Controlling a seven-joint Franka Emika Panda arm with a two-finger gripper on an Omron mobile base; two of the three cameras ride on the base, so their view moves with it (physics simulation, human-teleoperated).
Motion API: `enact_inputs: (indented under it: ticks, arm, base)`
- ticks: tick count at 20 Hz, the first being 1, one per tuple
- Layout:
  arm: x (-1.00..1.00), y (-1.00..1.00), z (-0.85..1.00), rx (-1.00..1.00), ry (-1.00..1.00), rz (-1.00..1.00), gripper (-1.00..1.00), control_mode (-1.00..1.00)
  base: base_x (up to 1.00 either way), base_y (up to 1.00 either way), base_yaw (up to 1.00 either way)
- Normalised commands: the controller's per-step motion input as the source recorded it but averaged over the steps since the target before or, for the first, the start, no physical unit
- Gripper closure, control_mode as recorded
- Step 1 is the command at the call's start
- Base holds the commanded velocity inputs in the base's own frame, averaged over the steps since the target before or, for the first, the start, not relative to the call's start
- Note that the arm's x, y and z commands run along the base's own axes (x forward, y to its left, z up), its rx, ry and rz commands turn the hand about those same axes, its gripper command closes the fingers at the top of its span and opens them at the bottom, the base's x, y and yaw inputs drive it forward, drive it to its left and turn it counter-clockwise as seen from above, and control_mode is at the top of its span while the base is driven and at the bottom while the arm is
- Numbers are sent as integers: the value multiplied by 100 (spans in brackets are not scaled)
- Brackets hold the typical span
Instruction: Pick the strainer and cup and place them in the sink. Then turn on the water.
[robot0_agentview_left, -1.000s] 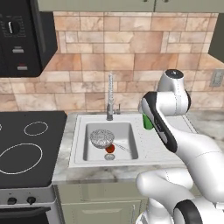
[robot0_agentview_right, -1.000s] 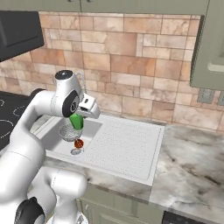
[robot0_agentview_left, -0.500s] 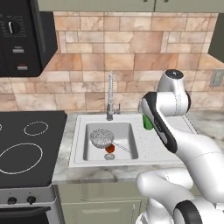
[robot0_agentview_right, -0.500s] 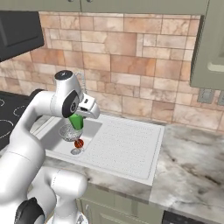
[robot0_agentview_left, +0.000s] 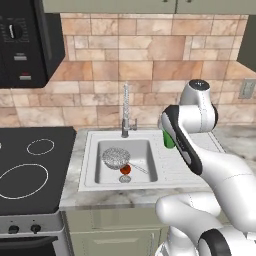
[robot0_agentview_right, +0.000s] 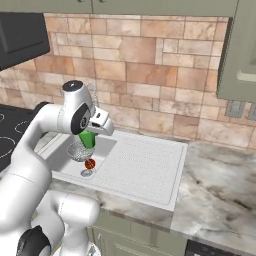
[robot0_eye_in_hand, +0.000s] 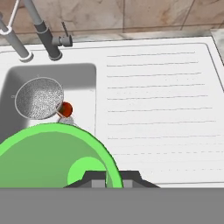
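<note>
The robot's two-finger gripper is clamped on the small bright green tapered cup, its dark finger tips pinching the rim at the 6 o'clock edge of the hand view. In that view the cup's open mouth faces the camera and hangs above the white rectangular sink, partly over the basin and partly over the ribbed white drainboard. In the left base view the cup shows as a green sliver behind the white arm, at about 3 o'clock from the basin. In the right base view the cup hangs under the gripper, above the basin's far side.

The round, bowl-shaped strainer of speckled grey mesh lies in the basin, and a small red and brown ball touches it at its 4 o'clock side. The tall chrome faucet with a coiled spring neck stands at the basin's 12 o'clock edge; no stream shows at its spout.
</note>
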Motion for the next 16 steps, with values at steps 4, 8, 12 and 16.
enact_inputs:
  ticks: [4, 8, 12, 16]
  arm:
    - [0, 0, 0, 0, 0, 0, 100, 100]
    - [0, 0, 0, 0, 0, 0, 100, 100]
    - [0, 0, 0, 0, 0, 0, 100, 100]
    - [0, 0, 0, 0, 0, 0, 100, -100]
  base:
    - [0, 0, 0]
    - [0, 0, 0]
    - [0, 0, 0]
    - [0, 0, 0]
